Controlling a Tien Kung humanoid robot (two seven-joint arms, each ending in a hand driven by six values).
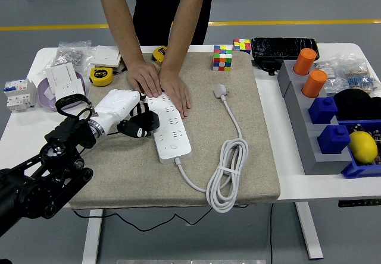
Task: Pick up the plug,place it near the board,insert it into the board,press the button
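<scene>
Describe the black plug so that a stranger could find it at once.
Start at the beige mat in the middle of the white table, then find the long white power strip lying on it. The black plug sits at the strip's left edge, gripped by the robot's left hand; the strip's own plug is white.

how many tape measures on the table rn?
2. One yellow tape measure sits on the white table left of the person's hands; another is at the mat's far edge, partly hidden behind the person's arm. More may be hidden.

A black plug (pixel 141 125) sits just left of the white power strip (pixel 170 130), touching its edge. The strip lies lengthwise on the beige mat (pixel 238 175), its white cord (pixel 225 175) coiled to the right.
</scene>
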